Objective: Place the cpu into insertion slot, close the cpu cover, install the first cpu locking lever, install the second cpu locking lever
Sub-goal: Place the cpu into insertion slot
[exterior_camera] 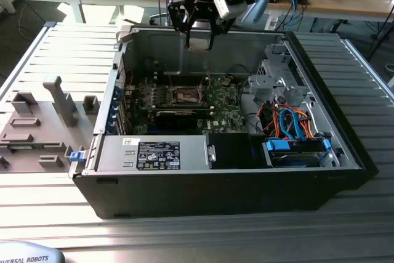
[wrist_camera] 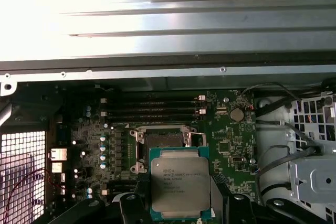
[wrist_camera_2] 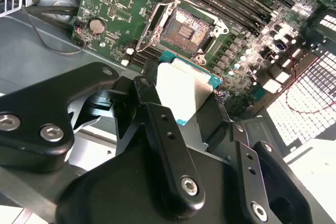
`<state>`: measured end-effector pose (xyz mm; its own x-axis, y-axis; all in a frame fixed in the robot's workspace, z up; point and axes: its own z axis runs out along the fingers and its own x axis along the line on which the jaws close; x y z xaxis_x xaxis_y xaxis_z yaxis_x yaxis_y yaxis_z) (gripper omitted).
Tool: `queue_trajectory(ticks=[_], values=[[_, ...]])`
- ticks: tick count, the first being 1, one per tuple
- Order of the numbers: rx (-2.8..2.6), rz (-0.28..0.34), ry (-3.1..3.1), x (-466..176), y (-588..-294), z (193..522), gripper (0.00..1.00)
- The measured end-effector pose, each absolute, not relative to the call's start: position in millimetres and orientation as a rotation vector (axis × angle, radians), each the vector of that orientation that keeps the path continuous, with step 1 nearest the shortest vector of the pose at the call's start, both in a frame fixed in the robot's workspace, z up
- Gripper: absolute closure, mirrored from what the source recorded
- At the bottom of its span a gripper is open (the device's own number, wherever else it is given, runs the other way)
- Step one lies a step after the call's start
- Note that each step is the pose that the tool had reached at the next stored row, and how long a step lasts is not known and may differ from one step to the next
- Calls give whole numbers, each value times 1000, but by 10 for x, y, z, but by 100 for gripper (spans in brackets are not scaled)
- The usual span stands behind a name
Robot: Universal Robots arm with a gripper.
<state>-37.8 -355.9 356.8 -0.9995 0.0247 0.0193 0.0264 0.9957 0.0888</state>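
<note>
My gripper [exterior_camera: 200,40] hangs above the open computer case, over its back wall, shut on the cpu [wrist_camera_2: 181,90]. The cpu is a flat square chip with a silver-grey top [wrist_camera: 180,182], and a black finger [wrist_camera_2: 152,103] presses on each of two opposite edges. Below it, on the green motherboard, lies the insertion slot [wrist_camera_2: 184,30], a dark square socket with its contacts bare. In the first wrist view the cpu covers the near part of the insertion slot [wrist_camera: 163,139]. A silvery metal frame rims the slot; I cannot tell the cpu cover apart from it. The insertion slot [exterior_camera: 184,95] sits mid-board.
The case walls [exterior_camera: 184,47] ring the board. Memory slots [wrist_camera: 152,109] run beside the socket. A black card [exterior_camera: 178,115] lies across the board, with a drive cage [exterior_camera: 277,72] and cable bundle [exterior_camera: 289,121] toward the exterior view's right. Grey fixtures [exterior_camera: 55,100] stand outside the case.
</note>
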Motion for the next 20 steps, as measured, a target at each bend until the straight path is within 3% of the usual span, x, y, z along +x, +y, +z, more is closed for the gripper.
queue_trajectory(ticks=[20], values=[[-40,-134,-3120,-378,-3559,3535,46]])
